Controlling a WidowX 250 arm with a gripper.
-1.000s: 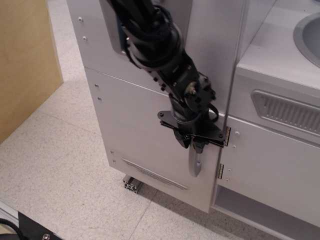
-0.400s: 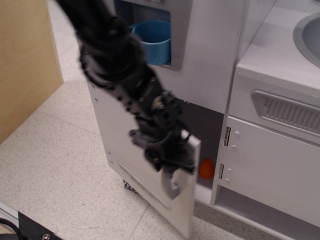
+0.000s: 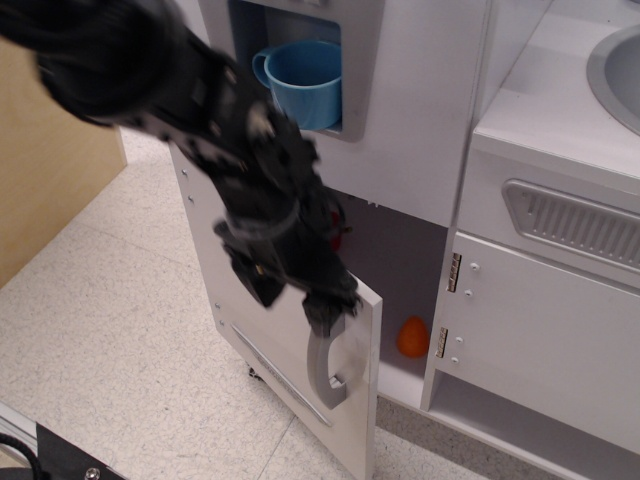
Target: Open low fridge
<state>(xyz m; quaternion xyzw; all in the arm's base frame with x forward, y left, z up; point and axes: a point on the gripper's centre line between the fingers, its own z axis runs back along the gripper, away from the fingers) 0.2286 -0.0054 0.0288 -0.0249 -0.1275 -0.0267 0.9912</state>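
Observation:
The low fridge's white door point(image 3: 225, 285) stands swung out towards the left, hinged at its left side, with its free edge at the lower middle. Its grey bar handle point(image 3: 326, 372) and thin vent strip point(image 3: 268, 362) face the front. My black gripper point(image 3: 322, 314) is at the top of the handle and is opening; the arm is motion-blurred. The dark fridge inside point(image 3: 400, 260) shows behind the door, with an orange object point(image 3: 412, 338) on its floor.
A blue cup point(image 3: 305, 78) sits in the grey recess above. To the right are a white cabinet door point(image 3: 540, 340), a ribbed grey vent point(image 3: 575, 225) and a sink point(image 3: 620, 70). A wooden panel point(image 3: 50, 170) stands at the left. Speckled floor lies below.
The fridge door went from shut to partly open, swinging out leftwards. My gripper moved left with the handle. The blue cup and the orange object came into view.

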